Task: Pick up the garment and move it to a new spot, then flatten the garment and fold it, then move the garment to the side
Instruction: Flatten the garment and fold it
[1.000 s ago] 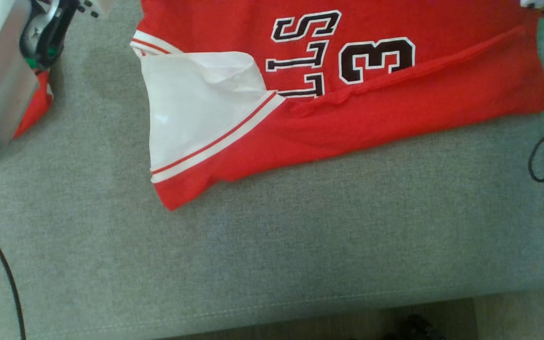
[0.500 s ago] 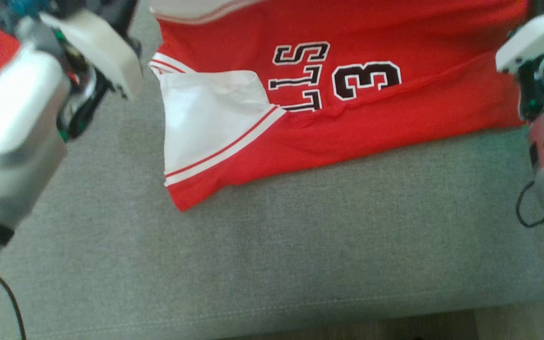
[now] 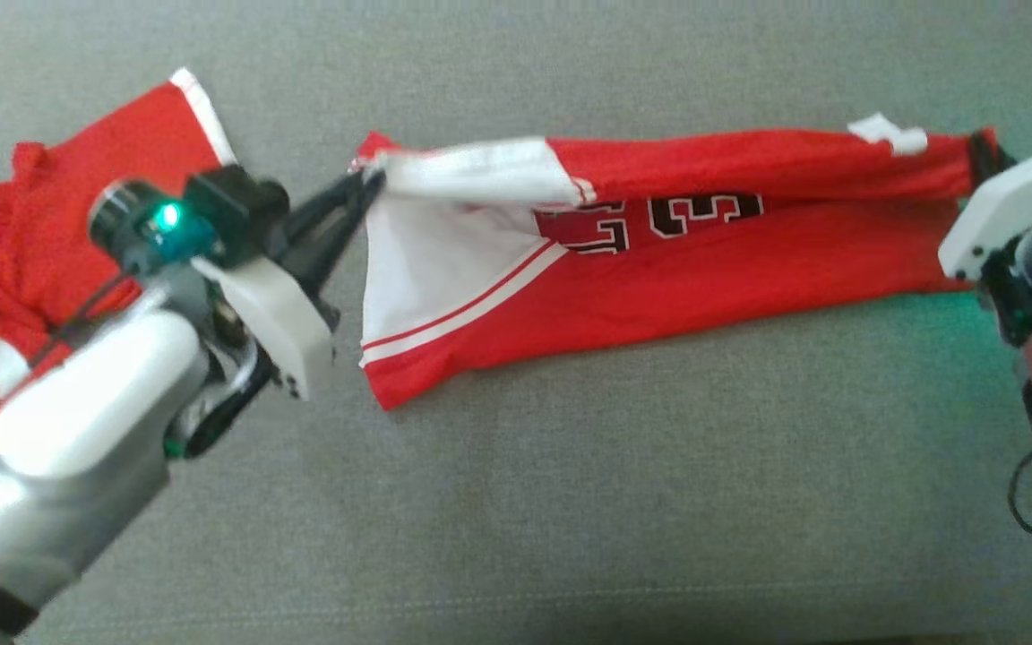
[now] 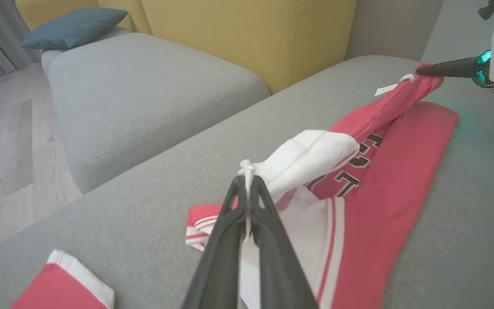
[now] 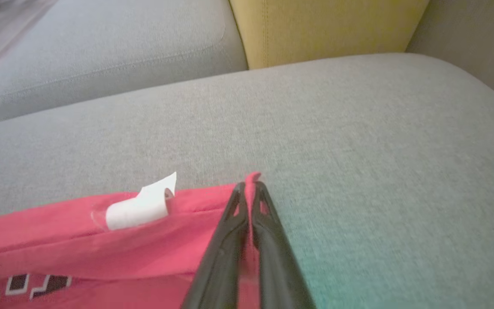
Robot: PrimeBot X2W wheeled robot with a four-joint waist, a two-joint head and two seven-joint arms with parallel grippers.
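At the far left a second red cloth (image 3: 23, 242) lies bunched on the grey sofa cushion (image 3: 570, 502). Right of it, the left gripper (image 3: 369, 185) is clenched on a white-trimmed corner of the red jersey (image 3: 704, 260). The jersey stretches across the middle of the cushion, its far edge raised between the 2 grippers and its near part lying flat. A white label (image 3: 888, 133) sits near the right end, where the right gripper (image 3: 982, 154) pinches the red corner.

Left gripper (image 3: 371, 184) fingers pinched together, arm angled rightward (forearm low left); right gripper (image 5: 249, 186) likewise clamped.
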